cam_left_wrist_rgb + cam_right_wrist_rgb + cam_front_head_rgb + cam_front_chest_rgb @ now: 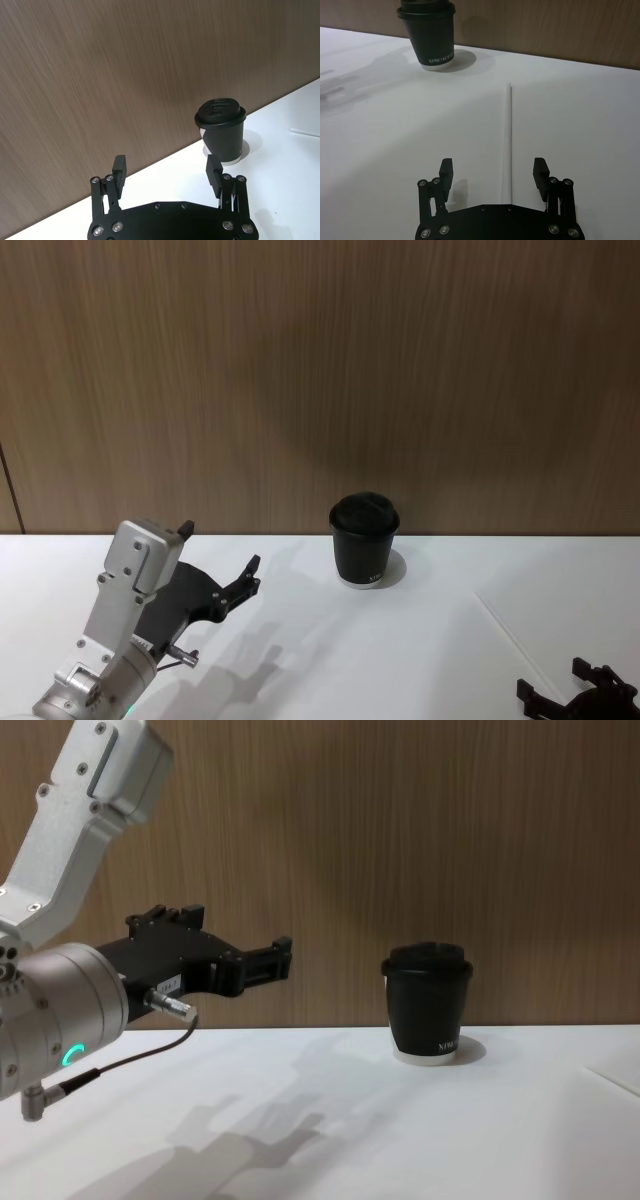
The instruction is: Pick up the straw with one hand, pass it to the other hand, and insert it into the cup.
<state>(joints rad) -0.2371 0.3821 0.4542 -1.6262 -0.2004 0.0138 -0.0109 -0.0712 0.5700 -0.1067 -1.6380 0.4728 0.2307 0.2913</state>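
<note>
The straw (507,135) lies flat on the white table, thin and white, its far end pointing toward the cup (432,35). My right gripper (493,170) is open over the straw's near end, one finger on each side and nothing gripped. From the head view that gripper (553,677) sits at the lower right, with the straw (510,635) running away from it. The black lidded cup (365,540) stands upright near the wall. My left gripper (220,548) hovers open and empty to the cup's left, raised above the table (240,945) and facing the cup (222,130).
A brown wood-grain wall (320,380) closes the table's far side just behind the cup. The white tabletop (400,660) spreads bare between the two grippers. A dark cable (130,1065) hangs from the left wrist.
</note>
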